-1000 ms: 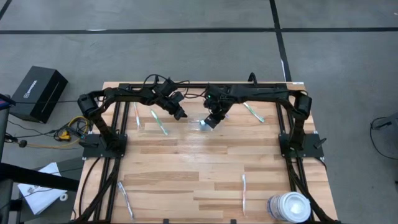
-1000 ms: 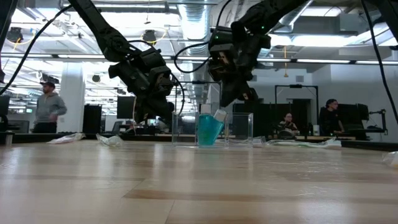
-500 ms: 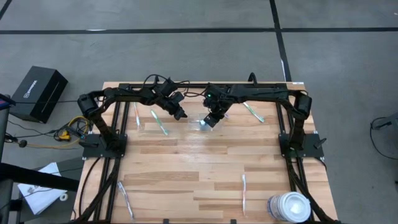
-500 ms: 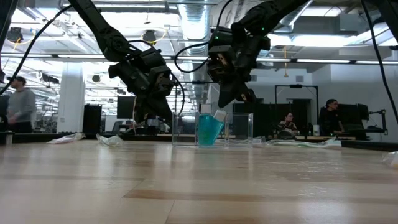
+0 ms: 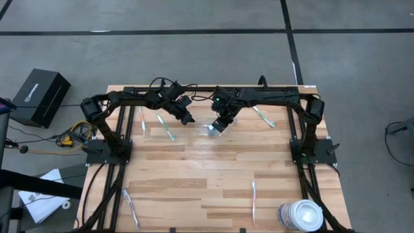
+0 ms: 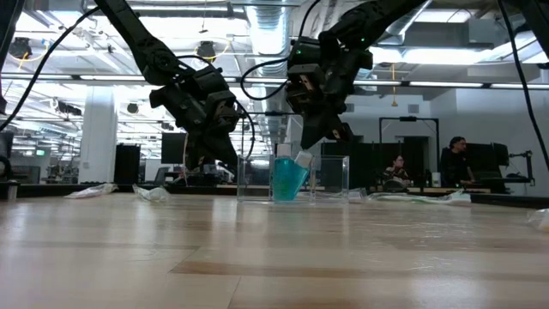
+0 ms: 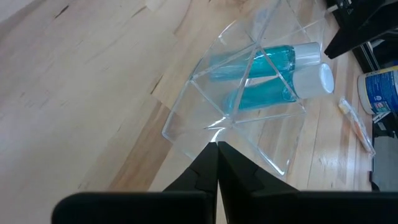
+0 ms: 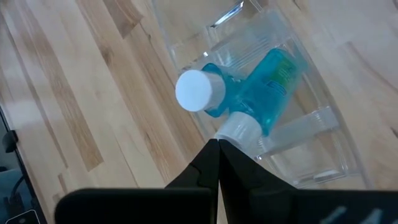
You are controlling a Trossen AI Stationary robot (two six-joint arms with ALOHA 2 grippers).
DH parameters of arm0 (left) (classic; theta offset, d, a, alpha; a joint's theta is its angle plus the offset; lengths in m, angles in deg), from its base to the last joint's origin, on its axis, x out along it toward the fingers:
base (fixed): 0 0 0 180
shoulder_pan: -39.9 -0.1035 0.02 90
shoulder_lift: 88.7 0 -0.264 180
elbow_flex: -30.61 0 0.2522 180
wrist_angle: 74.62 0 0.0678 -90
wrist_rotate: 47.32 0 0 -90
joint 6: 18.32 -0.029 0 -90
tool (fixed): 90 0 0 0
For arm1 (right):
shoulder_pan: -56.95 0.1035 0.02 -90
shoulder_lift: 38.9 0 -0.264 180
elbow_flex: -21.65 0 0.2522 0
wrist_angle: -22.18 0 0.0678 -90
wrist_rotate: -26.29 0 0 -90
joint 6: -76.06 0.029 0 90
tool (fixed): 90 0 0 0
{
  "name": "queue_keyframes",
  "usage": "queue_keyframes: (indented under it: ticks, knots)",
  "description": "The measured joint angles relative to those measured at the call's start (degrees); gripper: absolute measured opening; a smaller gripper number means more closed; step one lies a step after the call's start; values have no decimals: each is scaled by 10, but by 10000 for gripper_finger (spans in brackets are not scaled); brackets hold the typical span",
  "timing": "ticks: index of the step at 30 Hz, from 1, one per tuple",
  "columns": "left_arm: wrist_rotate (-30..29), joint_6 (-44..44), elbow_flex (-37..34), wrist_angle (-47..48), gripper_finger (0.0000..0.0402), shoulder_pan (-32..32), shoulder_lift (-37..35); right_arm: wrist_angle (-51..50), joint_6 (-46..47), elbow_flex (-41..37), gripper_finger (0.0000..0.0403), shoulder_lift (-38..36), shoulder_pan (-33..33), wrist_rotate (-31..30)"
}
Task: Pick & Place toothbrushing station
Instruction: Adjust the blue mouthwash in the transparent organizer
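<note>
My two arms are dark, jointed and looped with black cables; my fingers (image 7: 211, 177) are black, flat-sided wedges.

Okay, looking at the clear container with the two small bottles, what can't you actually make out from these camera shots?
- High view: the clear container is too small and see-through, and the right end effector hangs over it.
- Low view: the two small bottles overlap into one teal shape.
- Wrist views: printing on the bottles is blurred.
- High view: toothbrush bristles are too small to make out.
- High view: white tub's label is too small to read.
</note>
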Motion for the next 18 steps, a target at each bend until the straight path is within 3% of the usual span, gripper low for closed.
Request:
queue_keyframes:
  ticks: [18]
  knots:
    - [-1,0,0,4,1,0,0,26,-2,2,0,17,1,-4]
